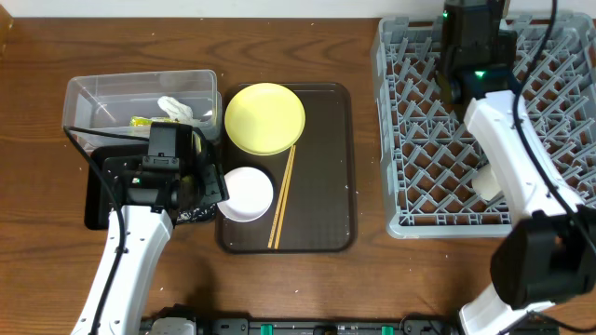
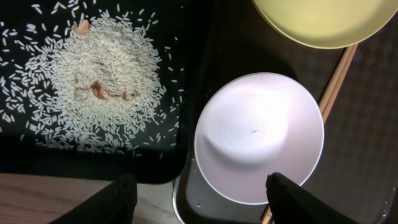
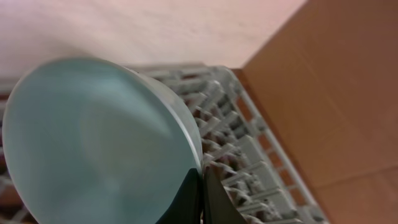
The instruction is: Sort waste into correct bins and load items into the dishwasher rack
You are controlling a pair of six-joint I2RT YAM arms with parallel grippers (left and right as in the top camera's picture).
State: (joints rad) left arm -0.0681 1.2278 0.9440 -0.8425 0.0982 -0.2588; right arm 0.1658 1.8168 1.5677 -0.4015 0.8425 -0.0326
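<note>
My left gripper point(image 2: 199, 208) is open over the near rim of the white bowl point(image 2: 258, 137), which sits on the brown tray next to wooden chopsticks point(image 2: 339, 81) and the yellow plate point(image 2: 329, 22). Loose rice point(image 2: 106, 81) lies heaped in the black tray point(image 2: 180, 155). My right gripper point(image 3: 202, 190) is shut on the rim of the light blue bowl point(image 3: 93, 143), held tilted above the grey dishwasher rack point(image 3: 249, 162). From overhead, the clear tub point(image 1: 93, 93) holds the white tissue point(image 1: 177, 110) and the wrapper point(image 1: 140, 121). The pale green cup point(image 1: 486, 181) sits in the rack point(image 1: 410, 130).
The brown serving tray point(image 1: 326, 167) lies between the tub and the rack. The right arm point(image 1: 507, 140) stretches across the rack and hides the blue bowl from overhead. The left arm point(image 1: 140, 233) covers most of the black tray point(image 1: 93, 205).
</note>
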